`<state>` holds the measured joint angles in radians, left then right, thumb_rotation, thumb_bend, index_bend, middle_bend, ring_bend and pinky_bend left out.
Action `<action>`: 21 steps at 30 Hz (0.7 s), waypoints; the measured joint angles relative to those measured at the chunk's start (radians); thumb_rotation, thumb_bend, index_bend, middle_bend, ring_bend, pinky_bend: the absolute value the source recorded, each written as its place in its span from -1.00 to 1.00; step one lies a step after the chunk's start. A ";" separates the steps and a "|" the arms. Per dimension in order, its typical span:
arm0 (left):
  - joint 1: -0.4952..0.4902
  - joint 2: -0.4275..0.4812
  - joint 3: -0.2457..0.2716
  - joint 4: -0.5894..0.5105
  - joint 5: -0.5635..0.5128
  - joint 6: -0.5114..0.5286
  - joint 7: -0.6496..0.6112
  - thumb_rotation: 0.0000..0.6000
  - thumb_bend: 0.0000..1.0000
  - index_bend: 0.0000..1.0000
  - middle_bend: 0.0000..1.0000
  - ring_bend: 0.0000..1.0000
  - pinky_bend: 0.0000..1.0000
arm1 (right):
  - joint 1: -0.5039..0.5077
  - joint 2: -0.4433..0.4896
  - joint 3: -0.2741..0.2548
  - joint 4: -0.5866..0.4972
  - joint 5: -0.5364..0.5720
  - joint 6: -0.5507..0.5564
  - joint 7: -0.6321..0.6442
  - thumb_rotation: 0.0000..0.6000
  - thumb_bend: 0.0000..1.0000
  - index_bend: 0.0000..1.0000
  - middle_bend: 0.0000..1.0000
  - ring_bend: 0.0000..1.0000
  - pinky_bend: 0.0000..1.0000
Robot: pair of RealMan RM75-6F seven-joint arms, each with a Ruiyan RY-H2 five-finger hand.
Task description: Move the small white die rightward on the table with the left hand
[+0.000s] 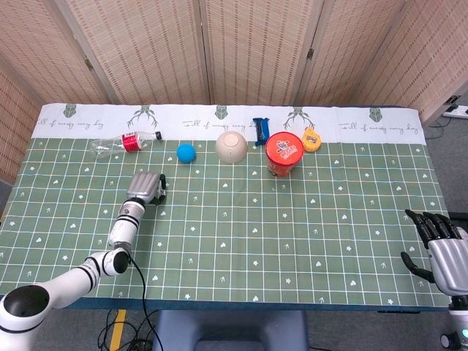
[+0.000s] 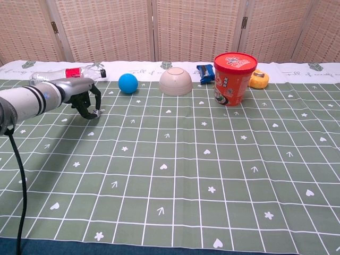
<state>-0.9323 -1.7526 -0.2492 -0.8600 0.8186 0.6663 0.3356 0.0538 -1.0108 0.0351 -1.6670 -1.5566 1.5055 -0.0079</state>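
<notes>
The small white die (image 2: 95, 113) shows in the chest view as a pale speck at the fingertips of my left hand (image 2: 85, 98), low over the green checked tablecloth (image 2: 175, 159) at the far left. The fingers curl down around it and pinch it. From the head view the left hand (image 1: 147, 186) covers the die, so I cannot see it there. My right hand (image 1: 437, 247) hangs over the table's right edge, fingers spread and holding nothing.
Along the back stand a lying plastic bottle (image 1: 121, 143), a blue ball (image 1: 186, 152), an upturned beige bowl (image 1: 232, 146), a blue snack packet (image 1: 261, 130), a red noodle cup (image 1: 284, 153) and an orange object (image 1: 312, 139). The ball is nearest, back right of the left hand.
</notes>
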 measured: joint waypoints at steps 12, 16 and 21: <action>0.088 0.158 0.042 -0.316 0.321 0.177 -0.191 1.00 -0.16 0.18 0.89 0.66 0.97 | 0.000 -0.011 -0.002 0.008 -0.011 0.005 0.008 1.00 -0.52 -0.74 -0.57 -0.69 -0.68; 0.121 0.218 0.041 -0.427 0.426 0.290 -0.272 1.00 -0.16 0.13 0.89 0.66 0.97 | -0.004 -0.009 -0.003 0.006 -0.011 0.009 0.008 1.00 -0.52 -0.74 -0.57 -0.69 -0.68; 0.161 0.265 0.015 -0.524 0.493 0.409 -0.425 1.00 -0.28 -0.61 0.85 0.63 0.96 | -0.006 -0.009 -0.004 0.003 -0.009 0.009 0.005 1.00 -0.52 -0.74 -0.57 -0.69 -0.68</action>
<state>-0.7714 -1.4878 -0.2339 -1.3842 1.3113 1.0751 -0.0894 0.0475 -1.0201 0.0309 -1.6641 -1.5660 1.5150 -0.0028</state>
